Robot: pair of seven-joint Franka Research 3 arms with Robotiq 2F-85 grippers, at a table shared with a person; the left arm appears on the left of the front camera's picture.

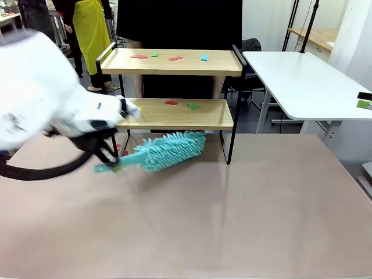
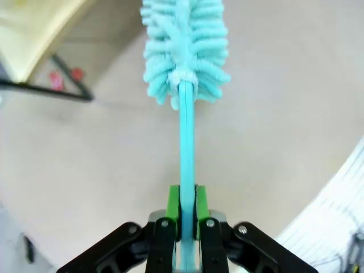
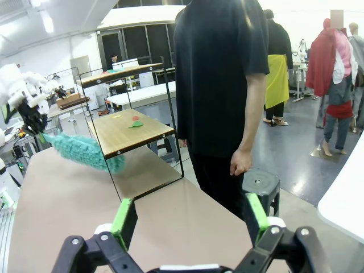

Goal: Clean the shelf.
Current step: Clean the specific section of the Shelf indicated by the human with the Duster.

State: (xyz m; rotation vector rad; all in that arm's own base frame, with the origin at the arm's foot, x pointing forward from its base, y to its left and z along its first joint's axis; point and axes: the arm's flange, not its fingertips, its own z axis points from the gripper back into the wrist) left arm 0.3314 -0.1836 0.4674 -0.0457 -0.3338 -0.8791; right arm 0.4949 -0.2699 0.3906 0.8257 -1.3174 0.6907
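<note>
The shelf (image 1: 174, 113) stands at the table's far side, two wooden boards in a black frame. Small red, green and blue scraps (image 1: 174, 58) lie on the top board, and a red and a green one (image 1: 192, 106) on the lower board. My left gripper (image 1: 110, 160) is shut on the flat handle of a teal fluffy duster (image 1: 171, 150), held low in front of the lower board. In the left wrist view the green pads (image 2: 173, 203) clamp the duster handle (image 2: 186, 142). My right gripper (image 3: 190, 222) is open and holds nothing; the shelf (image 3: 128, 133) stands beyond it.
A person in black (image 3: 222, 85) stands behind the shelf. A white side table (image 1: 308, 81) is at the right. Small red scraps (image 2: 62, 78) lie on the tabletop under the shelf. The near part of the brown tabletop (image 1: 232, 221) is bare.
</note>
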